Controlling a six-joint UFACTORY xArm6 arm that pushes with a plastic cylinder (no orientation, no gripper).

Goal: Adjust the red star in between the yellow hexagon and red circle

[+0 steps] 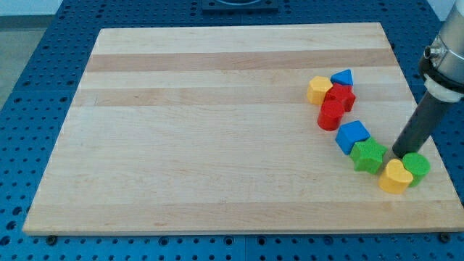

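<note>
The red star [341, 96] sits at the view's right, touching the yellow hexagon [318, 90] on its left and the red circle [331, 114] just below it. A blue triangle [342, 77] sits right above the star. My tip [398, 154] is well to the lower right of the star, between the green star [369, 156] and the green circle [417, 166], just above the yellow heart [395, 177].
A blue block [352, 135] lies between the red circle and the green star. The blocks form a curved chain near the wooden board's right edge [406, 80]. A blue pegboard surrounds the board.
</note>
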